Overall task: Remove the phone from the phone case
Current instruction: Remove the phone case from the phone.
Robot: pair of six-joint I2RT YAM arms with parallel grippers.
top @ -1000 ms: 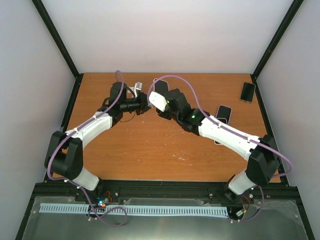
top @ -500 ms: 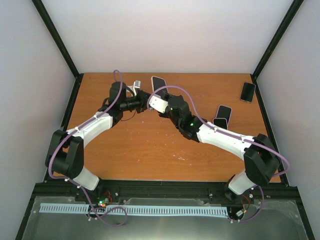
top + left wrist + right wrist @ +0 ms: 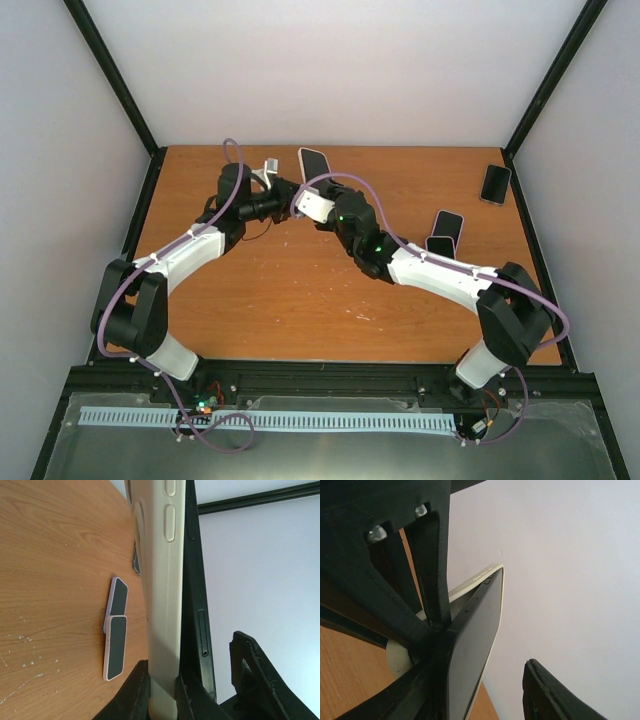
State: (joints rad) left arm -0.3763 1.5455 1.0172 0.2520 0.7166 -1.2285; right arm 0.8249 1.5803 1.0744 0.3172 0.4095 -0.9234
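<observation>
The phone (image 3: 196, 580), partly peeled from the cream phone case (image 3: 160, 580), stood upright above the far table (image 3: 300, 300). The left gripper (image 3: 162, 690) clenched the case. The right gripper (image 3: 485, 650) straddled the phone, jaws apart, so it might slip and fall.

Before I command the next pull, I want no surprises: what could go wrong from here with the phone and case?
1. The phone sits partly out of the phone case above the table, and the right end effector stands open around it, so it may drop.
2. The left end effector pinches only the case's end; prying could twist it loose.
</observation>
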